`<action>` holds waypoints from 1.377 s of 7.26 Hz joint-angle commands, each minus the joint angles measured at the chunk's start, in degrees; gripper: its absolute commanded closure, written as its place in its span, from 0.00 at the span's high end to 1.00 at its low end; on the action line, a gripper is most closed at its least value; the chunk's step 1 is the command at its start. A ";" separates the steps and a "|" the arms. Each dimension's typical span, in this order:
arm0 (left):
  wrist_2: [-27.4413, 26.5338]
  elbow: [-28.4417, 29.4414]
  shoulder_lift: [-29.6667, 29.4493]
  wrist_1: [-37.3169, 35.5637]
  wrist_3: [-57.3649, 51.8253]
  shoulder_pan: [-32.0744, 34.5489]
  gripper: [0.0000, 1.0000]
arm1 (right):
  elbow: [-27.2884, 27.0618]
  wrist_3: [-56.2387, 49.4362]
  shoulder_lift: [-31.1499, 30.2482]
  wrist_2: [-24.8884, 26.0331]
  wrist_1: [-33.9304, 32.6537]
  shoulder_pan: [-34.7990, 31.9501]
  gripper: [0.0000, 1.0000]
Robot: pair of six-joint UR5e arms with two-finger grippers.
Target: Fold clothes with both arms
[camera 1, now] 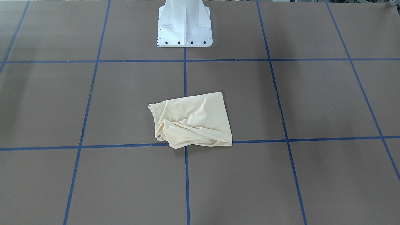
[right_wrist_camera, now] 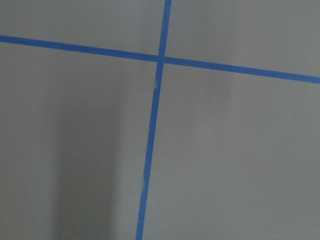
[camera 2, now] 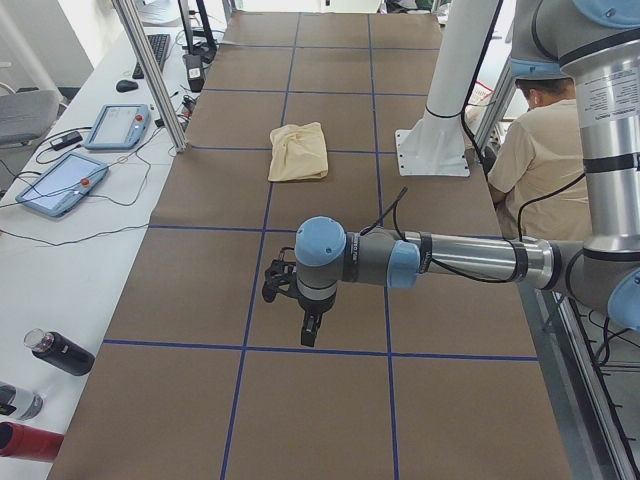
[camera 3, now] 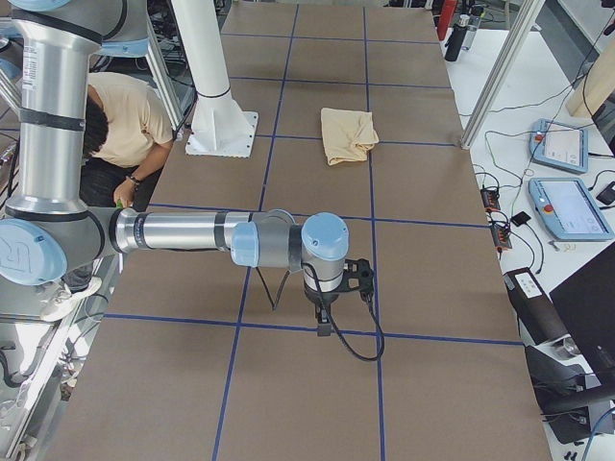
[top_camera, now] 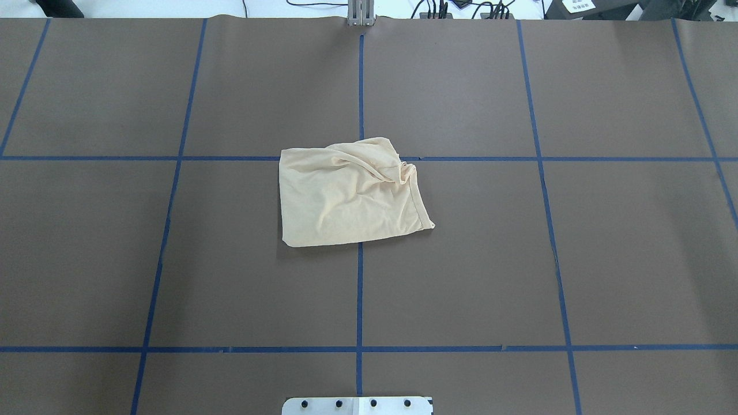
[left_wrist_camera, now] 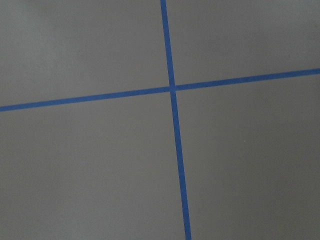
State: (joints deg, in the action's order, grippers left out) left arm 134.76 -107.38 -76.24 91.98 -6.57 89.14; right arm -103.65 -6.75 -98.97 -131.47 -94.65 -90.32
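Observation:
The pale yellow shirt (camera 1: 192, 120) lies folded into a rough, wrinkled rectangle at the middle of the brown table; its print is hidden. It also shows in the overhead view (top_camera: 346, 196) and both side views (camera 2: 298, 152) (camera 3: 346, 134). My left gripper (camera 2: 308, 335) hangs above the table, well away from the shirt, toward the table's left end. My right gripper (camera 3: 324, 327) hangs likewise toward the right end. Both show only in the side views, so I cannot tell whether they are open or shut. The wrist views show only table and blue tape.
The white pedestal base (camera 1: 185, 25) stands behind the shirt. Blue tape lines (top_camera: 360, 288) grid the table. Teach pendants (camera 2: 60, 185) and bottles (camera 2: 60, 352) lie on a side bench. A person (camera 3: 120, 115) sits beside the robot. A metal post (camera 2: 150, 70) stands at the table's edge.

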 commanded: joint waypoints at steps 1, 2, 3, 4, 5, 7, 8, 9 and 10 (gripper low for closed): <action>0.50 0.68 -1.18 0.12 -1.16 -0.19 1.00 | -1.64 -0.10 -0.43 -0.27 -1.68 0.67 1.00; 0.41 0.25 -1.27 0.13 -1.42 -0.19 1.00 | -1.64 -0.19 -0.52 -0.28 -1.41 0.67 1.00; 0.58 -0.71 -1.19 0.56 -1.77 -0.10 1.00 | -1.38 -0.19 -0.61 0.51 -1.32 0.76 1.00; 0.24 -0.81 -1.45 0.83 -1.60 -0.19 1.00 | -1.72 -0.02 -0.52 -0.35 -1.15 0.76 1.00; 0.32 -0.81 -1.45 0.92 -1.60 -0.19 1.00 | -1.73 0.07 -0.26 -0.36 -1.15 0.76 1.00; 0.32 -0.37 -1.45 0.92 -1.69 -0.10 1.00 | -2.17 0.07 -0.08 -0.54 -1.15 0.76 1.00; 0.32 -0.63 -1.36 0.92 -1.78 -0.01 1.00 | -2.08 0.16 -0.08 -0.54 -1.24 0.76 1.00; 0.32 -0.02 -1.36 0.92 -1.78 -0.10 1.00 | -2.08 0.16 -0.08 -0.63 -1.15 0.76 1.00; 0.24 -0.02 -1.10 0.92 -1.69 -0.10 1.00 | -2.17 0.16 -0.08 -0.63 -1.15 0.76 1.00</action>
State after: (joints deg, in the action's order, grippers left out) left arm 135.07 -107.59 -77.55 92.90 -8.32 89.05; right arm -105.76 -6.60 -99.07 -132.06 -95.82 -89.56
